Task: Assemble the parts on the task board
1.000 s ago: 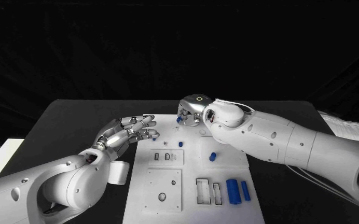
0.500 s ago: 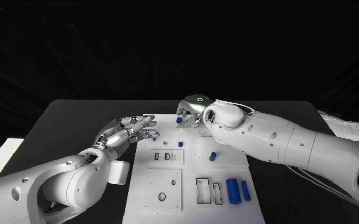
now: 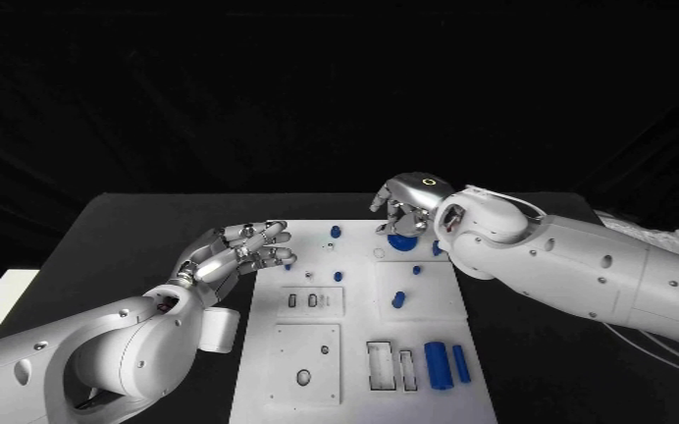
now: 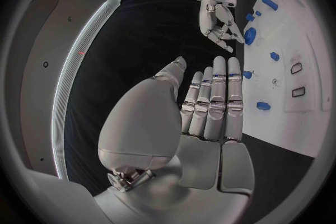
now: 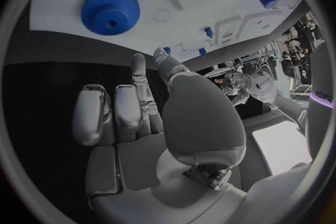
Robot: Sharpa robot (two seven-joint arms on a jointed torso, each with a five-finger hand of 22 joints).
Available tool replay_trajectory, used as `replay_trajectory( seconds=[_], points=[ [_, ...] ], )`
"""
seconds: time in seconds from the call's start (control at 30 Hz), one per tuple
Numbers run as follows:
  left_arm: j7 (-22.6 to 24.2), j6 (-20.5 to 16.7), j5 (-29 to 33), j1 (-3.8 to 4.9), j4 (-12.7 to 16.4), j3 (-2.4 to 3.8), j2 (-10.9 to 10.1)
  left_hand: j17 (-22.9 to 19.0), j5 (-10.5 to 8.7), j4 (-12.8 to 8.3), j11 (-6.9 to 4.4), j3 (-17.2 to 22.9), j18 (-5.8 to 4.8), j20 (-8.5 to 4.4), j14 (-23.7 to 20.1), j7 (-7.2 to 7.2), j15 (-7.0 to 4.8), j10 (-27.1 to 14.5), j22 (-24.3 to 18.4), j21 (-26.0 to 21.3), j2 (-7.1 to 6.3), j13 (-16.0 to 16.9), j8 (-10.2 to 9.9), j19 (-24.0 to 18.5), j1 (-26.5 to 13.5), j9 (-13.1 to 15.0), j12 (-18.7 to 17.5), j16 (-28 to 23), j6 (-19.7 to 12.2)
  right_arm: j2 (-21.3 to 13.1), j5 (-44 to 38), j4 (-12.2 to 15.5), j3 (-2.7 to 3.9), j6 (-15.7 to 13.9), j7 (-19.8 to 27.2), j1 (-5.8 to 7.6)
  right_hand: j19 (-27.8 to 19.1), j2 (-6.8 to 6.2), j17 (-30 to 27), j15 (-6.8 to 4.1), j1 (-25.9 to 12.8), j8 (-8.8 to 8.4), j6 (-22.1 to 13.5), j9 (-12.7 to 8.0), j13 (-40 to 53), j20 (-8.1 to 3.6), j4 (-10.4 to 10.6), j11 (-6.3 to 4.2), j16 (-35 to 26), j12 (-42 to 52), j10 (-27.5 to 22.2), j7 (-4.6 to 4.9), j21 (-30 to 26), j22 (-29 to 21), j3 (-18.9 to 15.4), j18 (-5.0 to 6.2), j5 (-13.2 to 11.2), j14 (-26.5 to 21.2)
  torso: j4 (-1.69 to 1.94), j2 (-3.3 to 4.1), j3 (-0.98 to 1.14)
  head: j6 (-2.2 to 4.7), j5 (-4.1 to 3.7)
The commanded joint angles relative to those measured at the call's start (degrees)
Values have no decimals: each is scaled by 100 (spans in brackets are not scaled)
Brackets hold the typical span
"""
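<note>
Writing on the scene: only a few small dark letters on the right arm's casing at the rim of the right wrist view, too small to read; no labels on board or parts.

Task board [image 3: 361,360], white, lies mid-table on black table [image 3: 141,228], running from the near edge to just below both hands. Board has rectangular recesses: two slots at near right [image 3: 392,365], both look hollow; two small slots [image 3: 301,299] in a raised square plate mid-left, contents not clear. Round hole [image 3: 303,377] in the near-left plate.

Parts: two blue cylinders [image 3: 447,362] side by side at near right, just beside the slots. Two short blue pegs [image 3: 399,298] mid-right. Small blue pin [image 3: 339,275] standing near centre, another [image 3: 336,232] at the far edge, a tiny one [image 3: 288,267] at the left edge just beside the left fingertips. Blue gear [image 5: 110,10] flat on the board at the far right, directly under the right hand [image 3: 407,204].

Right hand hangs over the gear, fingers curled down loosely, nothing in them; contact with gear cannot be told. Left hand [image 3: 234,253] at the board's left edge, palm open, fingers straight and together, grasping nothing.
</note>
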Motion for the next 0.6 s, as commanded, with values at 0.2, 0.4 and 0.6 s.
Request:
replay_trajectory(
  seconds=[0.2, 0.4, 0.6],
  points=[
    [16, 135, 49, 8, -4, 4, -3, 8, -17, -42, 18, 9, 59, -7, -38, -5, 15, -37, -5, -21, 32, 0, -33, -43, 10, -8, -25, -23, -22, -549, 919, 393, 19, 333, -425, 22, 314, 42, 1945, -22, 155, 112, -130, 71, 6300, -46, 709, 26, 1349, 6010, 268, -2, 299, 597, -1109, -201, 576, 430, -93, -10, 23, 34, 47],
    [11, 149, 54, 8, -34, 3, 21, 9, -17, -43, 17, 10, 59, -6, -38, -7, 15, -37, -6, -22, 33, 0, -32, -43, 10, -8, -24, -24, -22, -610, 802, 307, 22, 573, -593, 23, 468, 29, 2536, 83, 350, 148, -225, 118, 7494, 32, 1076, 102, 1688, 7109, 593, 78, 473, 957, -1305, -266, 572, 509, -89, -9, 18, 21, 27],
    [8, 149, 55, 7, -54, 3, 42, 10, -17, -45, 17, 11, 60, -6, -37, -8, 15, -38, -7, -22, 34, 1, -31, -43, 11, -8, -23, -25, -22, -558, 643, 196, 22, 728, -695, 14, 506, 43, 2656, 97, 434, 173, -230, 139, 7719, 51, 1158, 117, 1751, 7321, 715, 92, 520, 1053, -1316, -284, 690, 528, -77, -7, 20, 0, 1]
  ],
)
